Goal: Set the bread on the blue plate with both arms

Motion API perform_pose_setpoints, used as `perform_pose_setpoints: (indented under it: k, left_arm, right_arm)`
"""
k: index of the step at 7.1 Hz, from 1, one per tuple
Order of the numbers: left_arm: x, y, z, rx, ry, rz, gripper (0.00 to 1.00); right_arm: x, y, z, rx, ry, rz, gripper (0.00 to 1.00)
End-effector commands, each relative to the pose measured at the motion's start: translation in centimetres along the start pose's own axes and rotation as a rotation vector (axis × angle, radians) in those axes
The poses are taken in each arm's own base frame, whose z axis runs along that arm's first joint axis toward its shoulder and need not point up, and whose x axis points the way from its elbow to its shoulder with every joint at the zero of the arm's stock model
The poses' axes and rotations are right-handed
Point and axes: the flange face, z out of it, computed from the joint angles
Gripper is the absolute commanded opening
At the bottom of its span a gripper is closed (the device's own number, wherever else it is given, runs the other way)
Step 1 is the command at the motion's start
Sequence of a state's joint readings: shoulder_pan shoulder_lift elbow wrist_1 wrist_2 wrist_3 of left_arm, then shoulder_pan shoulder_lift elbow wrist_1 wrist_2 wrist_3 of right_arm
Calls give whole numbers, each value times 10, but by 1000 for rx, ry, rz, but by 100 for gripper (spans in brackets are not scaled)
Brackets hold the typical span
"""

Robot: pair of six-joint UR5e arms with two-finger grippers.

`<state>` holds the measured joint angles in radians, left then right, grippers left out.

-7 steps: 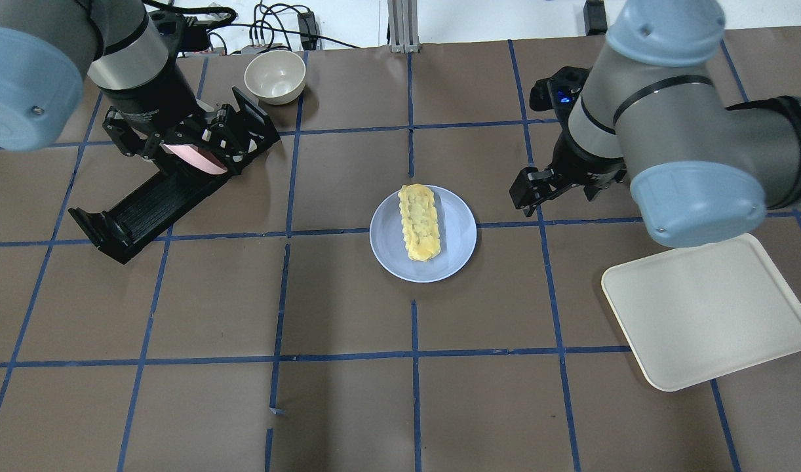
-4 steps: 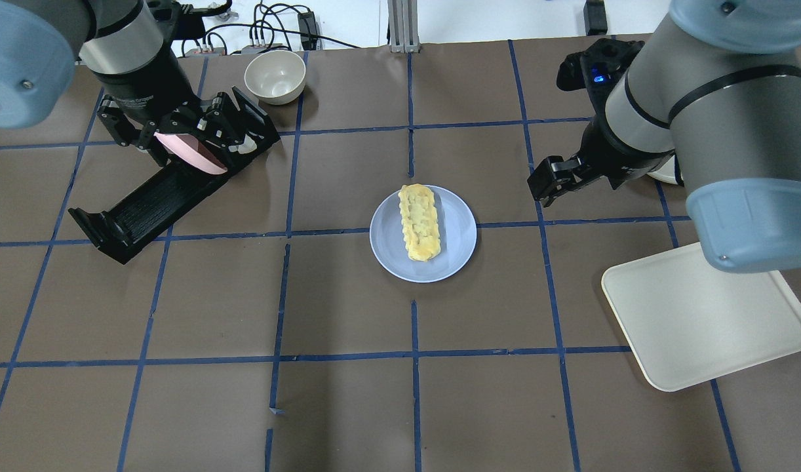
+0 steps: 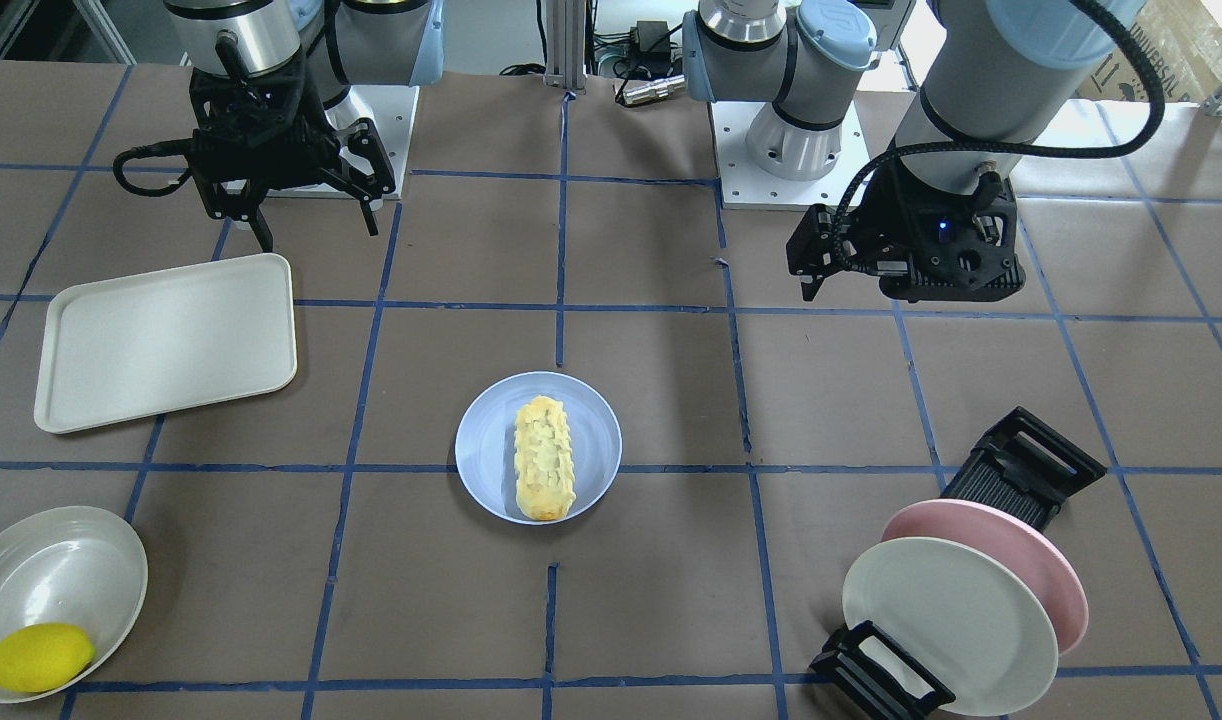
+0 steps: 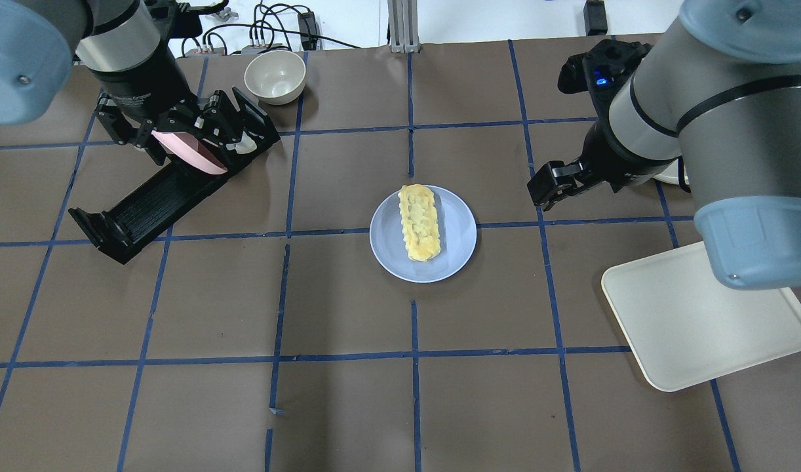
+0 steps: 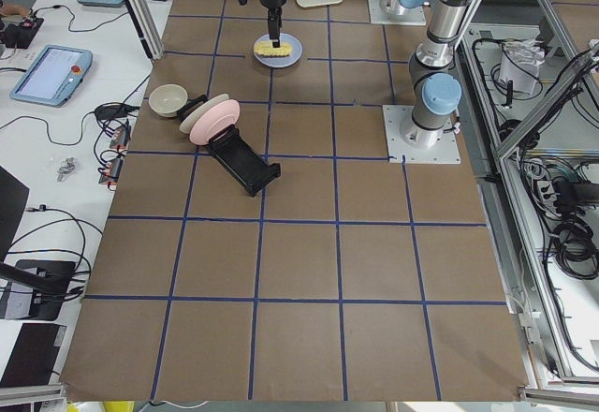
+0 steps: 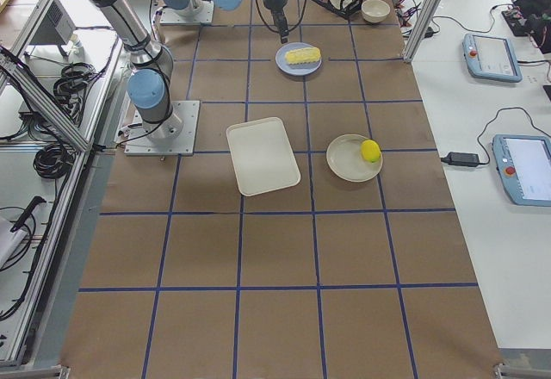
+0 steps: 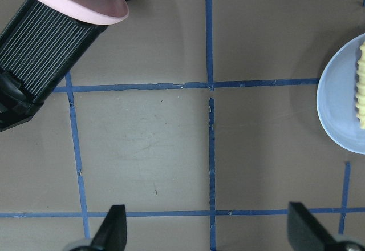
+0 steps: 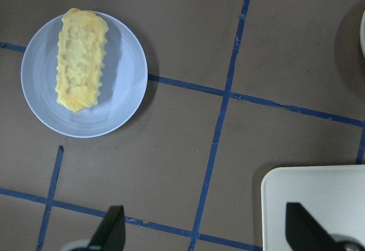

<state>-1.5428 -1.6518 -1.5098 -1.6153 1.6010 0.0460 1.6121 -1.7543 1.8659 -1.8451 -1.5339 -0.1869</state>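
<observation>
Overhead exterior: bread (image 4: 421, 222) btwn grippers, apart

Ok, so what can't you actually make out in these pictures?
Lemon: missing from the overhead view, where the right arm covers nearly all of its dish.
White plate in the rack: overhead, the left gripper hides nearly all of it.
Gripper bodies: both wrist views cut them off at the bottom edge; only fingers show.
Bread in the exterior left view: too small for surface detail.
</observation>
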Motion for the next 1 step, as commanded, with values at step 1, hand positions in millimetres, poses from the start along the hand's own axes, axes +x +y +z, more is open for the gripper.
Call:
perform_pose_setpoints:
  k: [1]
  left_arm:
    - [5, 6, 2, -4, 1, 2, 100]
  right_arm:
    - [1, 0, 2, -6, -1, 1, 100]
